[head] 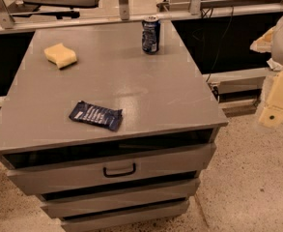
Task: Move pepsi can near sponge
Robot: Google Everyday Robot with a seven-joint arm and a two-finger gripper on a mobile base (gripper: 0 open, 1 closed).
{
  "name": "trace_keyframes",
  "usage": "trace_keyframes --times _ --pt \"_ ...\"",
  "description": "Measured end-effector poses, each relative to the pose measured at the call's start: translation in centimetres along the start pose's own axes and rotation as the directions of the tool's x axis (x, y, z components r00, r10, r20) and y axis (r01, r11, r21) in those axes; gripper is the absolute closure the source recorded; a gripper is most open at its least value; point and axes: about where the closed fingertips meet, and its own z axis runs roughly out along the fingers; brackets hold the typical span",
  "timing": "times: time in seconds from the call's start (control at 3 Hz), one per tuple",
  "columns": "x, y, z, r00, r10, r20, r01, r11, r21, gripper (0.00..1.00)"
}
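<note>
The pepsi can [150, 35] stands upright near the far edge of the grey cabinet top [146, 91], right of centre. It is dark blue with a silver top. The pale yellow sponge [60, 55] lies at the far left of the top, well apart from the can. My gripper [275, 105] shows as cream-coloured parts at the right edge of the view. It is off the cabinet, to the right of it and higher than the can, and holds nothing that I can see.
A flat dark blue snack packet [95, 115] lies near the front left of the top. The cabinet has several drawers, the top one with a black handle [119, 170]. A railing [124, 4] and cables [213, 37] run behind. Speckled floor [247, 187] lies to the right.
</note>
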Motion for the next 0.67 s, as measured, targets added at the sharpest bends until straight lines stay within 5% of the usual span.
trace_keyframes --times 0.67 --pt "-0.5 -1.8 1.1 0.999 0.005 0.043 -0.007 0.9995 0.031 0.0"
